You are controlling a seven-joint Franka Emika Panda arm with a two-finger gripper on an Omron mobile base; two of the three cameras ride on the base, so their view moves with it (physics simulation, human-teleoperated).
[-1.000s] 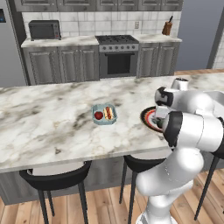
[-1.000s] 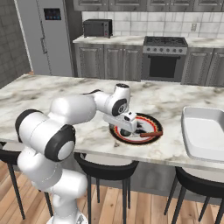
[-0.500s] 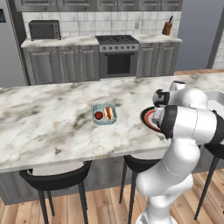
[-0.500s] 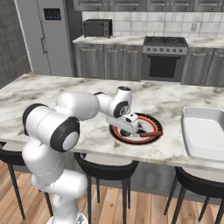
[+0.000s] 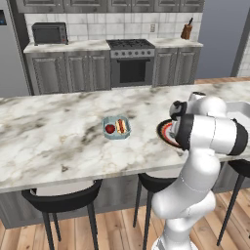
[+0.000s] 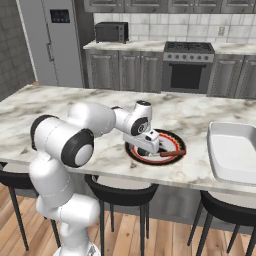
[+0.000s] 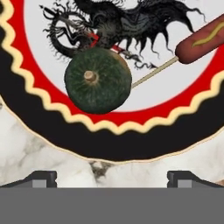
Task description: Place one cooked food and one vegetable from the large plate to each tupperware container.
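Note:
The large plate (image 7: 131,141), with a black rim, a red ring and a white centre bearing a dark swirly figure, lies on the marble island (image 6: 60,107). On it sit a dark green round squash (image 7: 98,80) and a sausage on a stick (image 7: 200,41). My gripper (image 7: 111,179) hangs open just over the plate's near rim, with nothing between its fingertips (image 7: 43,178). From the right base view the gripper (image 6: 150,149) is low over the plate (image 6: 172,136). The small pale-blue tupperware container (image 5: 104,131) holds a red round food (image 5: 110,128) and a hot dog (image 5: 122,126). The larger white tupperware container (image 6: 237,150) stands right of the plate.
Black bar stools (image 5: 58,200) stand along the island's near edge. A back counter with a stove (image 5: 132,61), a microwave (image 5: 49,33) and a knife block (image 5: 186,31) runs behind the island. A fridge (image 6: 62,42) stands at the far left.
The arm's upper links have swung round while the hand stayed over the plate. The jaws remain open and the food has not moved.

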